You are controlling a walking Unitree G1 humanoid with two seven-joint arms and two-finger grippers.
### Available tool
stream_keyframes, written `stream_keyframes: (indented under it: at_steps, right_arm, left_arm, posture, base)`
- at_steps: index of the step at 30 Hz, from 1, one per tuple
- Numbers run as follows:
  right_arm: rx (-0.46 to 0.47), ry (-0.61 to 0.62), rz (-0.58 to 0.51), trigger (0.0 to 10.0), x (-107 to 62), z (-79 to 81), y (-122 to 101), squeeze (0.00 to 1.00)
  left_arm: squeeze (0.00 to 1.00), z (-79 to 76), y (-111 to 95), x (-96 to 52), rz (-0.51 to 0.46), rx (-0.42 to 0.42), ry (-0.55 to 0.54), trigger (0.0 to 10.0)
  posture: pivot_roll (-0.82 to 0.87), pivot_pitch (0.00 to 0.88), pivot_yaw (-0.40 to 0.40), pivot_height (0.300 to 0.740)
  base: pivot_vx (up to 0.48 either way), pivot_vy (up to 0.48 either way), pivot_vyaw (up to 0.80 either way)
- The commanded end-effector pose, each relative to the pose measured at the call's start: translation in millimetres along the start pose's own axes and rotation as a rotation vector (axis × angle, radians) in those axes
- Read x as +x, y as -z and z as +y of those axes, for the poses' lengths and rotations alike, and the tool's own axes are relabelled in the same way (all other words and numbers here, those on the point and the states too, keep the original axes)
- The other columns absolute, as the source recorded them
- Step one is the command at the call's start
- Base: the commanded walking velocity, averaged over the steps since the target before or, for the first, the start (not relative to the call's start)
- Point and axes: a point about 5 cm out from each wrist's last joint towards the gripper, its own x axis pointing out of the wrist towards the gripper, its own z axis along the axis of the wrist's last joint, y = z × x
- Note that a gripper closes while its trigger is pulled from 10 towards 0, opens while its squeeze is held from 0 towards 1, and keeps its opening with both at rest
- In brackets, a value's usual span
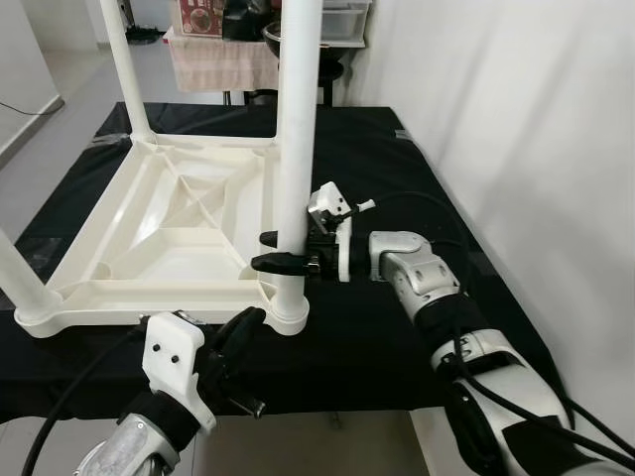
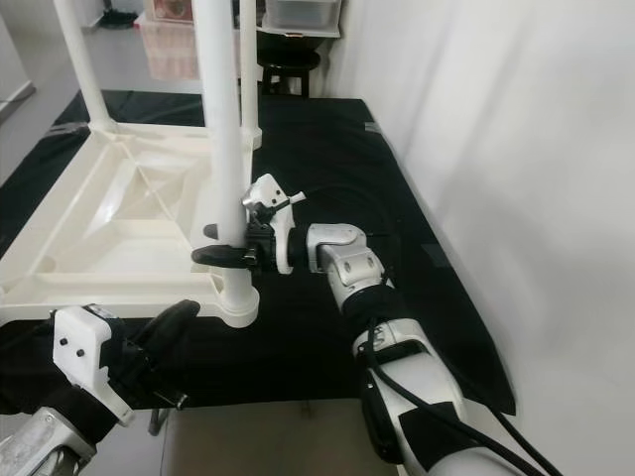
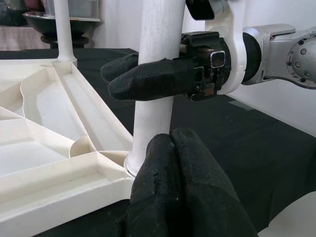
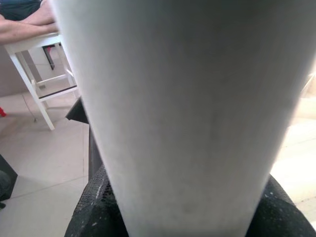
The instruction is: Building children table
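One upright white plastic table leg (image 1: 296, 149) stands in the near right corner socket of our upturned white plastic tabletop (image 1: 164, 223); our right gripper (image 1: 282, 252) clamps it sideways, while our left gripper (image 1: 241, 342), pinched empty, waits just below.

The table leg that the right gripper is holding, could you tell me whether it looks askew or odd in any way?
Nothing stands out. The table leg stands upright in the near corner socket of the upturned tabletop, in line with the far leg. The right gripper has its fingers closed around it, just above the socket.
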Motion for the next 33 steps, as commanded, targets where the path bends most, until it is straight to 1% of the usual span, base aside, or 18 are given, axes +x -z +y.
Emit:
stream_keyframes:
  at_steps: [1,6,7,8,9,10,11,12,13,17,21,22,23,24,25,29,32,33]
  right_arm:
    - [0.015,0.026,0.001,0.0,-9.2,-3.6,2.8,0.0]
    - [-0.006,0.124,-0.009,0.0,-23.9,-5.9,3.5,0.0]
    - [0.006,0.254,-0.004,0.0,-28.1,-5.0,8.8,0.0]
    - [0.006,0.254,-0.004,0.0,-28.1,-5.0,8.8,0.0]
    - [0.04,0.618,0.013,0.0,-28.7,-1.3,22.6,0.0]
    - [0.04,0.618,0.013,0.0,-28.7,-1.3,22.6,0.0]
    - [0.109,0.8,0.039,0.0,-28.4,22.1,40.8,0.0]
    - [0.109,0.8,0.039,0.0,-28.4,22.1,40.8,0.0]
    - [0.113,0.94,0.062,0.0,-30.9,42.8,49.9,0.0]
    - [0.116,0.977,0.063,0.0,-27.6,56.8,53.8,0.0]
    - [0.097,0.964,0.057,0.0,-23.8,51.9,52.0,0.0]
    - [0.088,0.952,0.058,4.5,-20.6,46.6,50.8,0.0]
    - [0.072,0.893,0.041,10.0,-13.7,41.4,46.0,0.0]
    - [0.072,0.893,0.041,10.0,-13.7,41.4,46.0,0.0]
    - [0.065,0.855,0.033,10.0,-9.8,39.8,42.3,1.0]
    - [0.073,0.786,-0.013,10.0,-4.7,37.2,28.7,1.0]
    - [0.026,0.573,-0.091,10.0,1.9,35.2,4.6,1.0]
    - [0.026,0.573,-0.091,10.0,1.9,35.2,4.6,1.0]
  left_arm:
    - [0.0,-2.5,-2.6,-0.6,-0.011,-0.002,0.001,10.0]
    - [0.0,-2.7,-3.6,-0.8,-0.013,-0.003,0.002,10.0]
    - [0.0,-2.2,-4.3,-1.3,-0.014,-0.003,0.003,10.0]
    - [0.0,-2.2,-4.3,-1.3,-0.014,-0.003,0.003,10.0]
    - [0.0,-0.7,-5.2,-2.3,-0.014,-0.002,0.003,10.0]
    - [0.0,-0.7,-5.2,-2.3,-0.014,-0.002,0.003,10.0]
    - [0.0,0.7,-6.1,-3.0,-0.014,0.0,0.003,10.0]
    - [0.0,0.7,-6.1,-3.0,-0.014,0.0,0.003,10.0]
    - [0.0,2.4,-6.3,-3.0,-0.014,0.002,0.002,10.0]
    - [0.0,4.7,-5.6,-1.9,-0.011,0.004,0.003,10.0]
    - [0.0,5.4,-5.0,-0.8,-0.01,0.003,0.006,10.0]
    - [0.0,5.6,-4.5,-0.1,-0.01,0.003,0.008,10.0]
    - [0.0,5.7,-4.4,0.3,-0.012,0.006,0.004,10.0]
    - [0.0,5.7,-4.4,0.3,-0.012,0.006,0.004,10.0]
    - [0.0,5.7,-4.3,0.5,-0.013,0.009,0.0,10.0]
    - [0.0,5.5,-4.2,0.7,-0.013,0.01,-0.003,10.0]
    - [0.0,4.9,-3.6,1.3,-0.012,0.004,0.002,10.0]
    - [0.0,4.9,-3.6,1.3,-0.012,0.004,0.002,10.0]
  posture:
    - [0.08,0.079,-0.102,0.74]
    - [0.06,0.09,-0.104,0.74]
    - [0.06,0.1,-0.109,0.74]
    - [0.06,0.1,-0.109,0.74]
    - [0.04,0.109,-0.102,0.74]
    - [0.04,0.109,-0.102,0.74]
    - [0.03,0.113,-0.095,0.74]
    - [0.03,0.113,-0.095,0.74]
    - [0.04,0.116,-0.084,0.74]
    - [0.03,0.101,-0.073,0.74]
    - [0.04,0.092,-0.081,0.74]
    - [0.04,0.091,-0.084,0.74]
    - [0.04,0.088,-0.086,0.74]
    - [0.04,0.088,-0.086,0.74]
    - [0.04,0.088,-0.086,0.74]
    - [0.05,0.084,-0.086,0.74]
    - [0.05,0.078,-0.086,0.74]
    - [0.05,0.078,-0.086,0.74]
  base:
    - [0.0,0.0,0.0]
    - [0.0,0.0,0.0]
    - [0.0,0.0,0.0]
    - [0.0,0.0,0.0]
    - [0.0,0.0,0.0]
    - [0.0,0.0,0.0]
    - [0.0,0.0,0.0]
    - [0.0,0.0,0.0]
    - [0.0,0.0,0.0]
    - [0.0,0.0,0.0]
    - [0.0,0.0,0.0]
    - [0.0,0.0,0.0]
    - [0.0,0.0,0.0]
    - [0.0,0.0,0.0]
    - [0.0,0.0,0.0]
    - [0.0,0.0,0.0]
    - [0.0,0.0,0.0]
    - [0.0,0.0,0.0]
